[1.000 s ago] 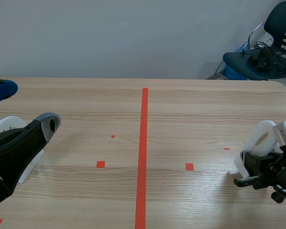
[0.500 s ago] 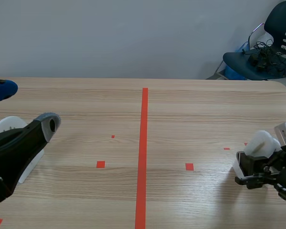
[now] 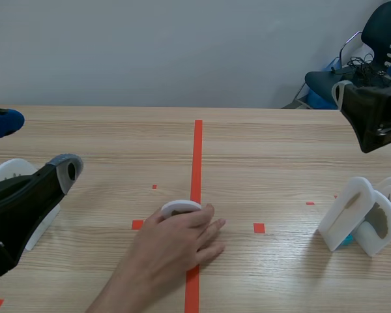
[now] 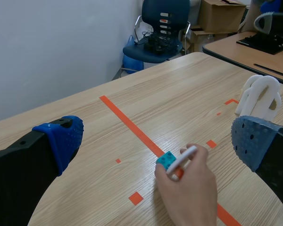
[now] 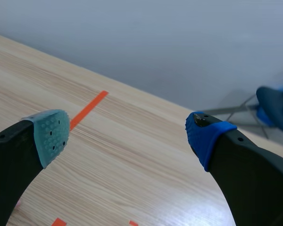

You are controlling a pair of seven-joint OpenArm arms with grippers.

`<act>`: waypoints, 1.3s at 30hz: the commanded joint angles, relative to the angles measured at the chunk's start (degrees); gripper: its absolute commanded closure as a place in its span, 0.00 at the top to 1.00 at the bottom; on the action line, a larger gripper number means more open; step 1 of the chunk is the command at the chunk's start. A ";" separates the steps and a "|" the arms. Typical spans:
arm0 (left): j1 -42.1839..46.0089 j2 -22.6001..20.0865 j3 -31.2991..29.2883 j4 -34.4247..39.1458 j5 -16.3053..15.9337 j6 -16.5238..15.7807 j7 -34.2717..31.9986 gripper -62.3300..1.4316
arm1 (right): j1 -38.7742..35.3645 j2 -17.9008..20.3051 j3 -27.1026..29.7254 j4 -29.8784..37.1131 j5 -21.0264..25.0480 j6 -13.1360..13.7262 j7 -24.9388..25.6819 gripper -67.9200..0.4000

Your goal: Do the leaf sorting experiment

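At least three white leaf plaques [image 3: 358, 212] stand on the table's right side, also seen ahead of my left gripper on the far right [image 4: 260, 94]. A person's hand [image 3: 173, 244] rests on the red centre line, holding another white plaque [image 3: 180, 208] with a teal base [image 4: 167, 160]. My left gripper [image 3: 36, 145] hovers open at the left edge, with nothing between its fingers [image 4: 155, 141]. My right gripper [image 3: 373, 114] is raised at the upper right, well above the plaques. In its own view it stands open [image 5: 127, 134] over bare table.
Another white plaque [image 3: 10, 173] stands at the left, behind my left gripper. A red tape line [image 3: 196, 195] runs down the table's middle. A dark chair [image 3: 368, 59] stands beyond the far right corner, and a second desk [image 4: 245, 44] lies past the table.
My right gripper opened, let go of the white plaques at the right and rose to the upper right. A person's hand came in with a white plaque at the centre line. Left arm unmoved.
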 commanded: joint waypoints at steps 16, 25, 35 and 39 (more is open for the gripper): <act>-0.17 -0.57 0.22 0.28 -0.59 -0.13 -0.98 1.00 | -17.73 3.17 -0.15 12.50 5.49 -0.22 -2.93 1.00; -0.48 -0.55 0.22 0.28 -0.61 -0.13 -0.98 1.00 | -14.38 -0.39 -12.20 11.61 -0.74 -6.01 -3.10 1.00; -0.48 -0.55 0.22 0.28 -0.61 -0.13 -0.96 1.00 | -0.72 -8.87 -30.69 -3.04 -11.63 -11.04 -2.01 1.00; -0.48 -0.55 0.22 0.28 -0.59 -0.13 -0.96 1.00 | 5.46 -12.92 -36.00 -13.97 -12.76 -11.04 0.17 1.00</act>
